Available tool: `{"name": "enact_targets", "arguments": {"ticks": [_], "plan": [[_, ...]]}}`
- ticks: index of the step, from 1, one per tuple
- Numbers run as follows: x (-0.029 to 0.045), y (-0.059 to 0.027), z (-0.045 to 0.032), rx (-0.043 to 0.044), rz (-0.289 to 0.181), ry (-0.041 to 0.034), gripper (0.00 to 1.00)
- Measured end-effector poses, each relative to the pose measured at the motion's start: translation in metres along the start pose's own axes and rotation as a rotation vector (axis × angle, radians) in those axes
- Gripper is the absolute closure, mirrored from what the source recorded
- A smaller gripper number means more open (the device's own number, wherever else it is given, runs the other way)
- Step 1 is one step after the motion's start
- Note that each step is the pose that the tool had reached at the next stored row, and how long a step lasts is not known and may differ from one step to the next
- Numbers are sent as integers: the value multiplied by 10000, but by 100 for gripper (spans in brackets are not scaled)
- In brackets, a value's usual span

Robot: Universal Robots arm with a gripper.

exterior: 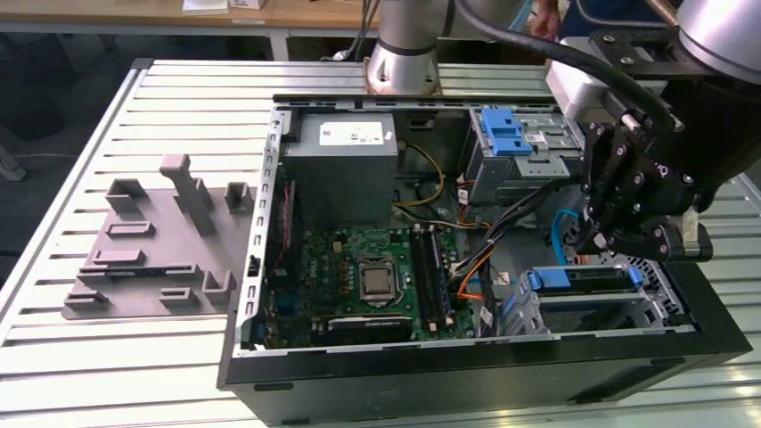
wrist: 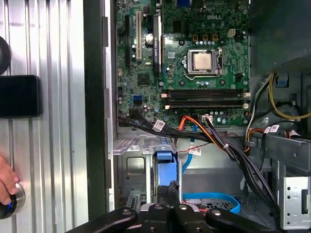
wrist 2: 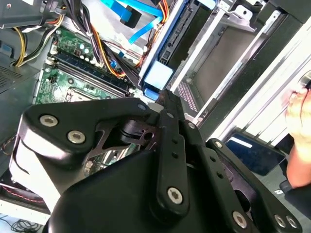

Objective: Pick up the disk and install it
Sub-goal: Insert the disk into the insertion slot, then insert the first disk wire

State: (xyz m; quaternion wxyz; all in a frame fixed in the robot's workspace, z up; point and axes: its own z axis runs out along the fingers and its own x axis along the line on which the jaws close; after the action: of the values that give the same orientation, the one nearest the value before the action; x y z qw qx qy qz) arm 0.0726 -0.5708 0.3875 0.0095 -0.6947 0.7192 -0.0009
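Lodged in the metal drive bay of the open black computer case [exterior: 476,374], beside the green motherboard [exterior: 321,267]: silver rectangular disk [exterior: 580,278] in blue plastic carrier rails. Just above that bay, inside the case: black robot gripper [exterior: 609,242], fingertips [wrist: 166,189] pressed together, close by the disk's blue end.

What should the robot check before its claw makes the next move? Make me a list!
1. Claw lined up with the disk: ok. In the first wrist view the claw is right by the blue rail of the disk.
2. Disk all the way inside the drive cage: cannot tell.
3. Cables out of the way: cannot tell. A blue cable curls close beside the claw.
4. Hand out of the way: ok. A person's hand rests on the table, outside the computer case.
5. Computer case open: ok.
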Motion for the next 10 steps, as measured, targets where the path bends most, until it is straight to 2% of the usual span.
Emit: {"name": "enact_targets", "arguments": {"ticks": [10], "plan": [[1, 1, 49, 0, 1, 2, 89]]}}
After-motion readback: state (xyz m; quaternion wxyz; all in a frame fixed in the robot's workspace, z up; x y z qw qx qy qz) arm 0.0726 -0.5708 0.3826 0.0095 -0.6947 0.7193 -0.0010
